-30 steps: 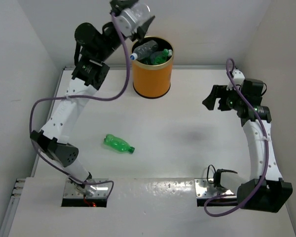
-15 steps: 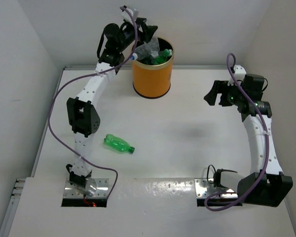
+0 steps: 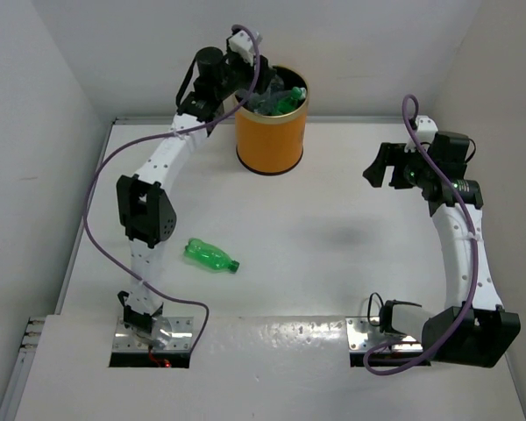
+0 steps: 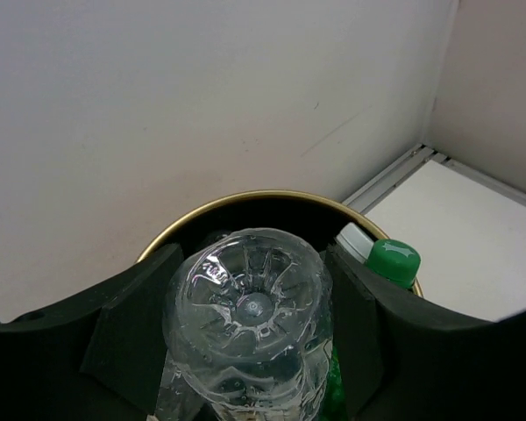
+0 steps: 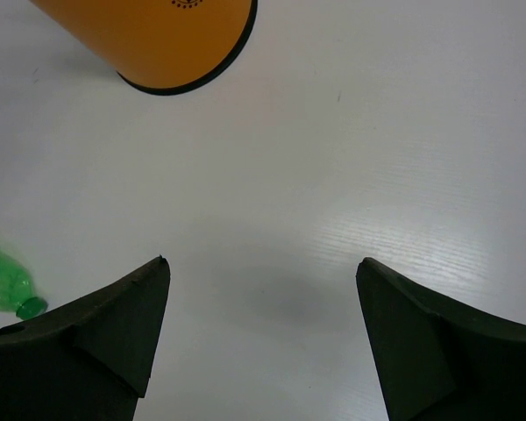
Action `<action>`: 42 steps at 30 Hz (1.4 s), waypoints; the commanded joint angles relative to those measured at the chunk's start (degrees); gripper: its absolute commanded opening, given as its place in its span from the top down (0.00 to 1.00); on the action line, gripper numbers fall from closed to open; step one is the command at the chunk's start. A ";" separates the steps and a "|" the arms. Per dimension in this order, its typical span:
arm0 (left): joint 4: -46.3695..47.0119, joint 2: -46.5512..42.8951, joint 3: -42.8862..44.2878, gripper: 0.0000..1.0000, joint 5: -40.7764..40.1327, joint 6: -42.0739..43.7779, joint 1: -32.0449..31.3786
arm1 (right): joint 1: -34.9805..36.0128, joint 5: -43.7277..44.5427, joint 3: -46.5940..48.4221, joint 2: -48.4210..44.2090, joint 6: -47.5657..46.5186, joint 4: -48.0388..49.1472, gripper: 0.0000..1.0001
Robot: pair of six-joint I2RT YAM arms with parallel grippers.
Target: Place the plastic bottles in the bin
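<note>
Directly above the bin, left tool clamps a clear bottle; right tool gapes.

No lettering, number or brand can be read in any view. The orange bin bears a small dark printed mark on its wall, cut by the frame edge and too small to read.

Right gripper hangs wide open over the table; bin at upper left, green bottle at left edge.
</note>
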 commanded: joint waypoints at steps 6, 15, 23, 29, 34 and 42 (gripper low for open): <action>-5.39 -1.86 -5.00 1.00 -2.00 2.30 -0.84 | -0.19 0.13 -0.24 -1.02 0.31 1.62 0.15; -4.86 4.48 -6.15 1.00 -3.75 0.97 1.18 | 2.18 0.13 1.26 -0.31 -1.71 0.48 0.15; -8.02 4.93 -5.97 0.88 -4.46 3.17 1.18 | 4.38 -0.13 1.52 0.12 -3.11 -0.13 0.14; -5.94 0.55 -8.34 0.21 -2.00 2.13 1.70 | 7.10 -0.48 1.61 0.30 -4.52 -0.05 0.12; 0.32 -4.56 -5.56 0.00 3.45 -4.29 3.63 | 10.16 -1.18 2.13 0.56 -4.69 0.83 0.12; 5.32 -11.15 8.35 0.00 4.69 -14.14 5.30 | 19.12 -1.54 5.56 3.80 -6.98 1.36 0.12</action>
